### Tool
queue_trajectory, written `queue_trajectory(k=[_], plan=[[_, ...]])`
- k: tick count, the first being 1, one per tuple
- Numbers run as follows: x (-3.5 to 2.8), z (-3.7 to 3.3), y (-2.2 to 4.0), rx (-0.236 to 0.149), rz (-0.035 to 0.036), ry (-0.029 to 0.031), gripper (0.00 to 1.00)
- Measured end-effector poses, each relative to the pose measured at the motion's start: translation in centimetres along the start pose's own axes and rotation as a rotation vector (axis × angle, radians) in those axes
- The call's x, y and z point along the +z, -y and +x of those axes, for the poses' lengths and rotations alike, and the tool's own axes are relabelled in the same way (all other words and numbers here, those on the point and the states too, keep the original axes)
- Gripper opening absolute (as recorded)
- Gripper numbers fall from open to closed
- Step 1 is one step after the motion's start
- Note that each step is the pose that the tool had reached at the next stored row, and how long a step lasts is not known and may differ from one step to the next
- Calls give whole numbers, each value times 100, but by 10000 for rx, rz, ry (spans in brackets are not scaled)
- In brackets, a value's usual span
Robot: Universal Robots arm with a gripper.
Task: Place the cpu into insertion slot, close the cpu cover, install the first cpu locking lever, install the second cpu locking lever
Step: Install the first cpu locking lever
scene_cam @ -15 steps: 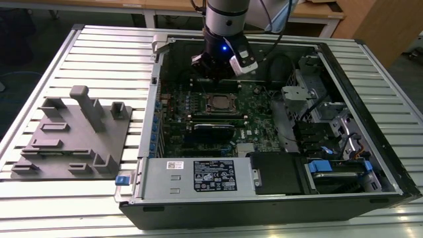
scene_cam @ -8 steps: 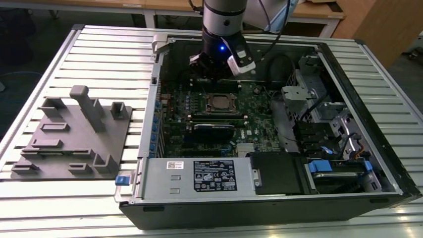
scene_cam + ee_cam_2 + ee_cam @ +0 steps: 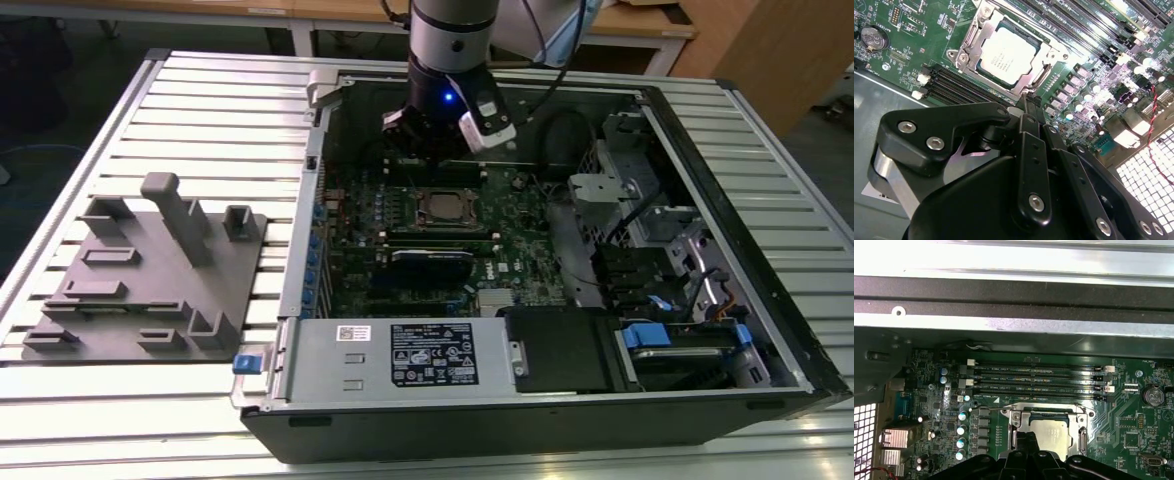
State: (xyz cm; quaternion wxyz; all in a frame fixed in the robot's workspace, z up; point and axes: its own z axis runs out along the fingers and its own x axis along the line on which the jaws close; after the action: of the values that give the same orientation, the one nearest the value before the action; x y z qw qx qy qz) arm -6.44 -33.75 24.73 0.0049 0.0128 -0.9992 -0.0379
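Observation:
The cpu (image 3: 1005, 55) lies flat in the insertion slot (image 3: 445, 208) on the green board, its silvery top showing in both wrist views (image 3: 1050, 435). The cpu cover (image 3: 968, 42) is down around it as a metal frame (image 3: 1015, 426). My gripper (image 3: 1026, 101) hangs just above the slot's edge, its black fingers pressed together with nothing between them. In the exterior view the gripper (image 3: 430, 150) sits over the far side of the slot, inside the open computer case. A thin wire lever (image 3: 989, 410) runs along one side of the slot.
Long black memory slots (image 3: 1039, 377) lie beside the insertion slot. The case's metal wall (image 3: 1014, 322) stands close behind them. A black module (image 3: 430, 258), a power supply box (image 3: 400, 352) and cables (image 3: 641, 230) crowd the case. A grey fixture (image 3: 147, 270) rests on the table at the exterior view's left.

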Motion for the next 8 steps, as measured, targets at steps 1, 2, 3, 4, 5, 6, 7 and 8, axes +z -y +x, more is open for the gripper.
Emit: queue_trajectory(k=[1, 2, 3, 4, 5, 6, 7, 8], plan=[[0, 0, 0, 0, 0, 0, 10], [0, 2, 0, -1, 0, 0, 10], [0, 14, 0, 0, -1, 2, 10], [1, 20, 0, 0, -1, 1, 10], [0, 29, -1, 0, 0, 0, 10], [1, 35, -1, 0, 0, 0, 10], [1, 45, -1, 1, 0, 0, 10], [1, 61, -1, 1, 1, -1, 10]])
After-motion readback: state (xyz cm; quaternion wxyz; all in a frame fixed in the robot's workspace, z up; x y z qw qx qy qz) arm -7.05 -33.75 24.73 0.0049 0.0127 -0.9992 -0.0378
